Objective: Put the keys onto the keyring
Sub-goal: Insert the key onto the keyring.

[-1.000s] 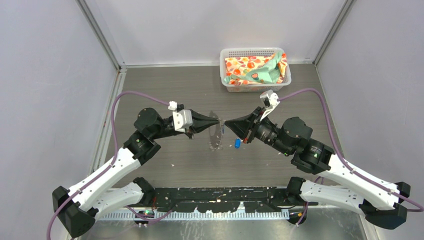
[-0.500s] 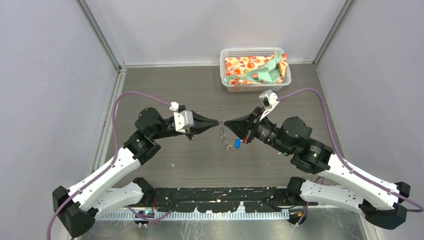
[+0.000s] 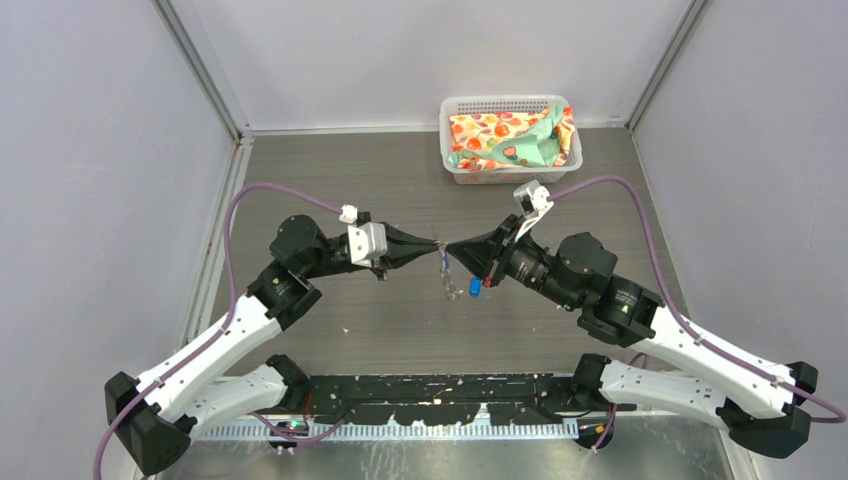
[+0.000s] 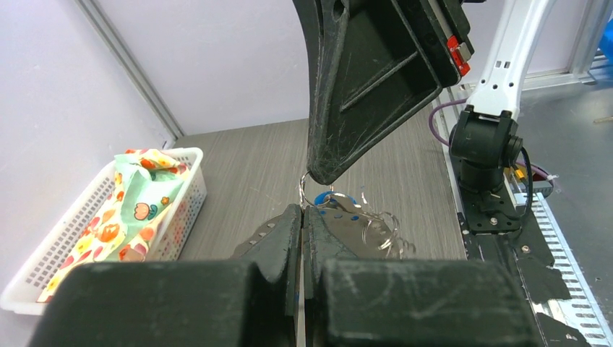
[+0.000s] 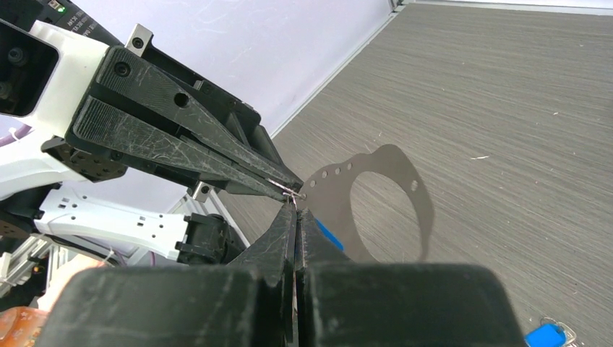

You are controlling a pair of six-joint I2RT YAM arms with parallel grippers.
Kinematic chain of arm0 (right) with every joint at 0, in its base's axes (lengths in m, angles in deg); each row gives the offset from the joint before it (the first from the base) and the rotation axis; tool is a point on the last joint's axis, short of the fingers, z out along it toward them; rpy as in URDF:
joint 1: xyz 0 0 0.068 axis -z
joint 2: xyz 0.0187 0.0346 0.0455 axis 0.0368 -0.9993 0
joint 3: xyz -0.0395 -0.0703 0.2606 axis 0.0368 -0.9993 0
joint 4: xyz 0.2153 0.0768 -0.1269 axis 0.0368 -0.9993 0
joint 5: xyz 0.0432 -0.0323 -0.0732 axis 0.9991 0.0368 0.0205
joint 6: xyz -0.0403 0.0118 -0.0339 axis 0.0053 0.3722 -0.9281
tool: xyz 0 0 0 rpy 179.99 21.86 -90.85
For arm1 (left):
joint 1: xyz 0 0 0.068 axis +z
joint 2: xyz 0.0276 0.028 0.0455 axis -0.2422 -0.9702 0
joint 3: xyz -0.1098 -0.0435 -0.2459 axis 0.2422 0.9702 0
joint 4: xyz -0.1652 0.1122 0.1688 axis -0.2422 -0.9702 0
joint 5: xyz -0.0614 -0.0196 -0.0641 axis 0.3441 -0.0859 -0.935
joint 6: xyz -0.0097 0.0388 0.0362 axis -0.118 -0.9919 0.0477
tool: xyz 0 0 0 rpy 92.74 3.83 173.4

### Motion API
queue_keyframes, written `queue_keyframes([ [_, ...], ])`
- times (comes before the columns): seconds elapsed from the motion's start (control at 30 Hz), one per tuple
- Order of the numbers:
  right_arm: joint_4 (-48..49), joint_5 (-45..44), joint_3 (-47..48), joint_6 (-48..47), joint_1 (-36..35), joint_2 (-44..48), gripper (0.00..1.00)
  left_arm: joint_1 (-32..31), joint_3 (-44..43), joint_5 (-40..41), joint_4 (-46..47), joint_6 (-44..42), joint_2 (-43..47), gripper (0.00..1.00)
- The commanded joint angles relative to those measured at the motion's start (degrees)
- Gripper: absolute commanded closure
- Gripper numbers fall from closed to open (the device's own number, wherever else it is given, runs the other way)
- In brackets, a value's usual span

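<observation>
The left claw (image 3: 435, 243) and right claw (image 3: 451, 246), tip to tip, are both clamped on the keyring (image 5: 426, 210); threading seems to be the step in hand; the next move needs one claw freed for the key (image 3: 474, 288) below it.

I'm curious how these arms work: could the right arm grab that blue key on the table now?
Probably not yet. The key lies uncovered just under the right gripper, but that gripper is shut, tip to tip with the left gripper at the keyring. It would have to open first.

Matt wood-grain table (image 3: 350, 180), plastic basket (image 3: 500, 103), printed cloth (image 3: 500, 140), scuffed black fingers (image 4: 361, 79), metal keyring (image 5: 425, 210).
</observation>
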Motion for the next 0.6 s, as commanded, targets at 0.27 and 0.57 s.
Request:
queue_keyframes([
  [0.27,2.51,0.77,0.36,0.94,0.68,0.23,0.99,-0.14,-1.33,-2.05,0.76,-1.40,0.66,1.00],
  [0.57,3.14,2.72,0.54,0.94,0.77,0.16,0.99,-0.14,-1.69,-1.91,-0.06,-1.59,0.57,1.00],
])
